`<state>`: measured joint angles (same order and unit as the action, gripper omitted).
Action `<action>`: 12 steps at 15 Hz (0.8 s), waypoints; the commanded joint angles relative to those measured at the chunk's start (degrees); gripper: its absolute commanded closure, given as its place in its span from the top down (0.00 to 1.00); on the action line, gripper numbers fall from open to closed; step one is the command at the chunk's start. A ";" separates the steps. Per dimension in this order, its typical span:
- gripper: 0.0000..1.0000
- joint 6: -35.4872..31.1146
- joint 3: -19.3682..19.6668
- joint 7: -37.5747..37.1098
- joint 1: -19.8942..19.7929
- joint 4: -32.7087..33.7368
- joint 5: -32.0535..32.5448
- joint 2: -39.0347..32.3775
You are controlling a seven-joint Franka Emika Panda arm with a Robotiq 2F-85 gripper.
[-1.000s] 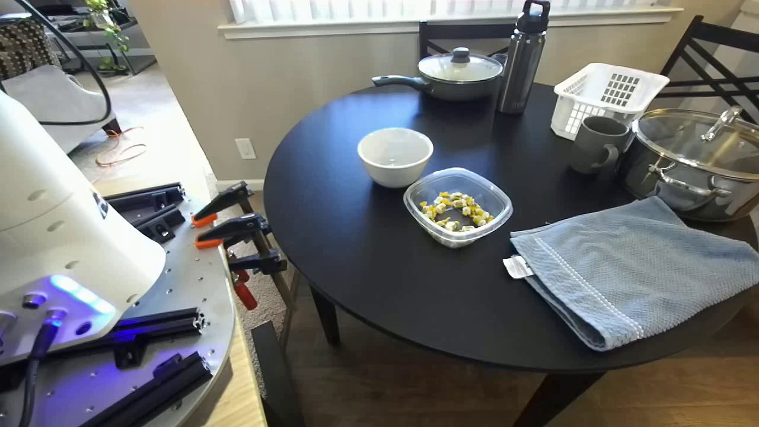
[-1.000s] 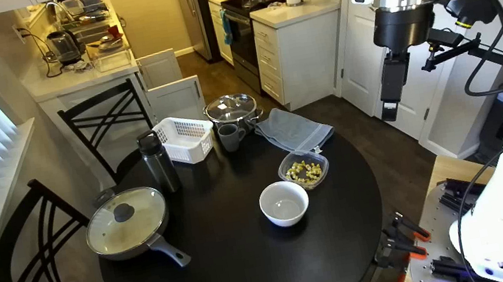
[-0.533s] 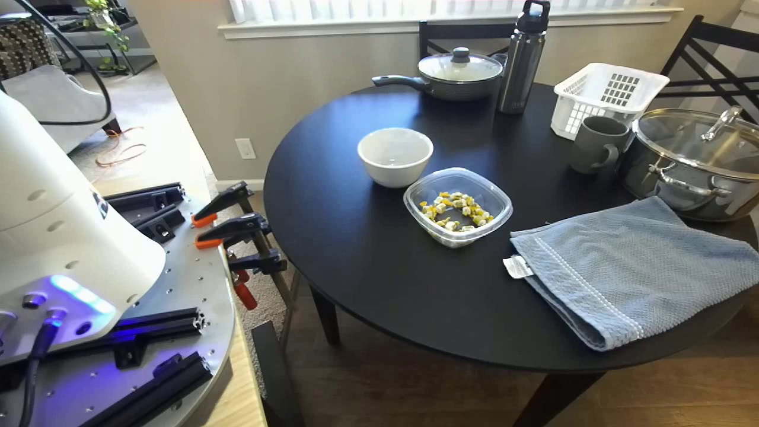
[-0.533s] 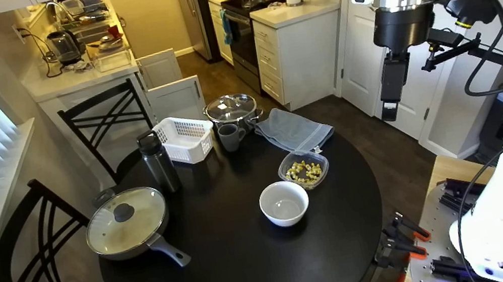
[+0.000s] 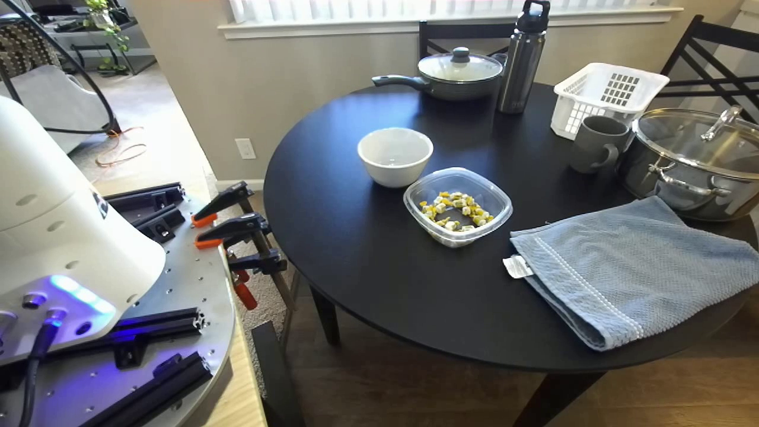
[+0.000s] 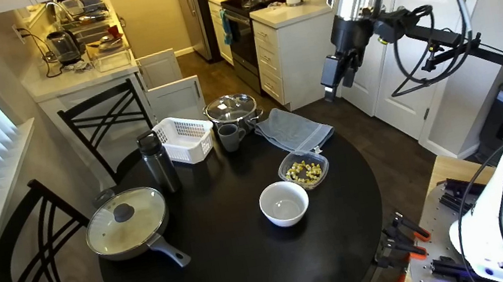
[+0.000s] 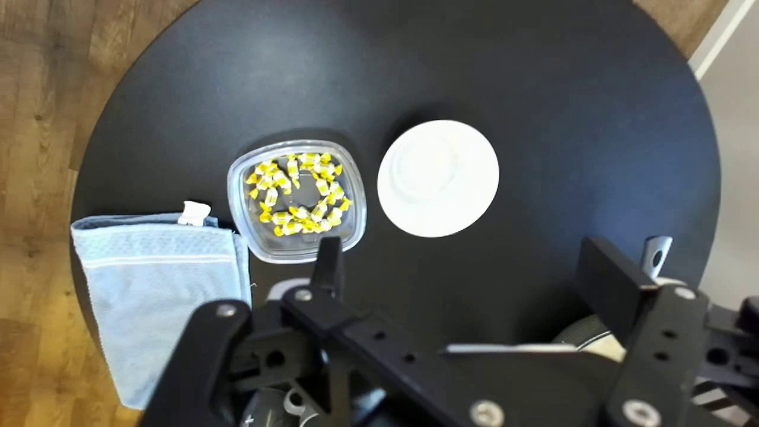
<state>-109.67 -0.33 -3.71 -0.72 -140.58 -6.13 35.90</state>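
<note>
With black two-fingered gripper (image 7: 462, 255) spread wide and empty, best move slowly, above rim height, around square clear plastic container (image 7: 306, 193) of yellow-and-white wrapped candies (image 7: 281, 179), between round white bowl (image 7: 439, 178) and folded blue cloth (image 7: 160, 284), in from edge of round black table (image 7: 533, 118).

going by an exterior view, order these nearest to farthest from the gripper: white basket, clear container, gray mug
In an exterior view, starting from the gripper:
1. Clear container: rightmost of the three, and lowest in the picture.
2. Gray mug: in the middle, left to right.
3. White basket: leftmost.
</note>
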 commanded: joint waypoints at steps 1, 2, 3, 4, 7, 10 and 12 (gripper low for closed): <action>1.00 -12.82 -2.46 -3.04 -2.47 -2.02 5.32 -8.70; 1.00 -17.37 -3.43 -4.84 -3.19 -3.74 8.18 -10.34; 1.00 -20.78 -4.01 -7.01 -3.73 -4.80 10.41 -12.08; 1.00 -23.93 -4.63 -9.75 -4.42 -6.16 12.72 -13.52; 1.00 -31.08 -6.31 -18.39 -6.93 -9.00 20.21 -17.01; 1.00 -30.50 -5.16 -18.25 -5.97 -8.82 20.43 -17.58; 1.00 -30.99 -5.27 -19.08 -6.42 -8.97 21.08 -18.20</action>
<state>-140.80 -5.98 -22.76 -7.51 -149.61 14.85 17.68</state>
